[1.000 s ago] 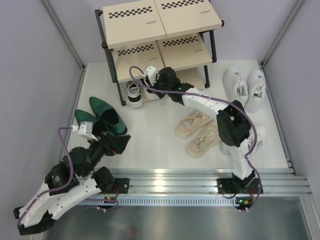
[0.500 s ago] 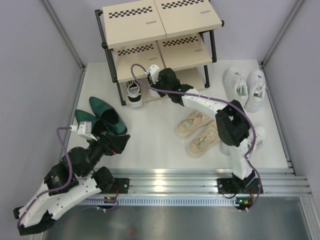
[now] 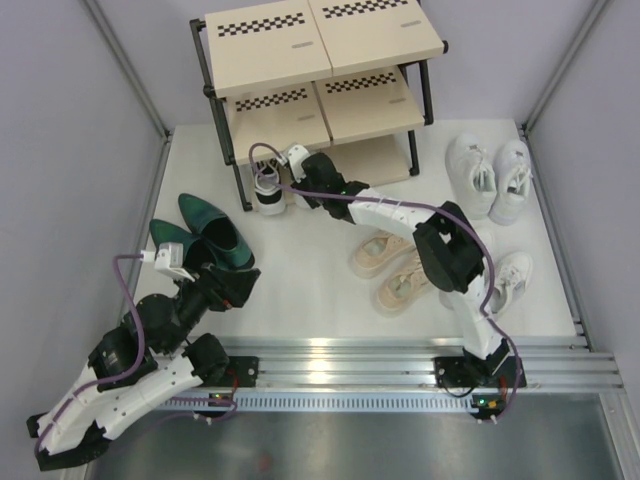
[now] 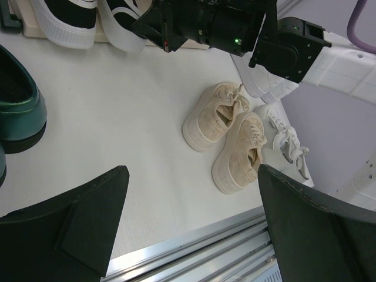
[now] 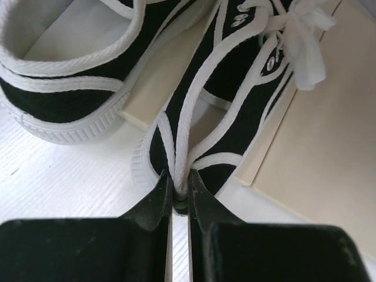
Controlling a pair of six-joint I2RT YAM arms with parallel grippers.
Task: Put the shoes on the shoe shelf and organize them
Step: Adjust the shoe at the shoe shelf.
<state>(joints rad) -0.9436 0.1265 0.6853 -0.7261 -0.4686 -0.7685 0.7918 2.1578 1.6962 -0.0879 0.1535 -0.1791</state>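
I read the right claw (image 5: 179,197) pinching the heel collar of the black-and-white sneaker (image 5: 235,117), whose long axis runs straight away onto the shoe shelf (image 5: 335,153) bottom board, heel off its near edge; the left claw (image 4: 194,200), spread wide, hangs well apart, near left.
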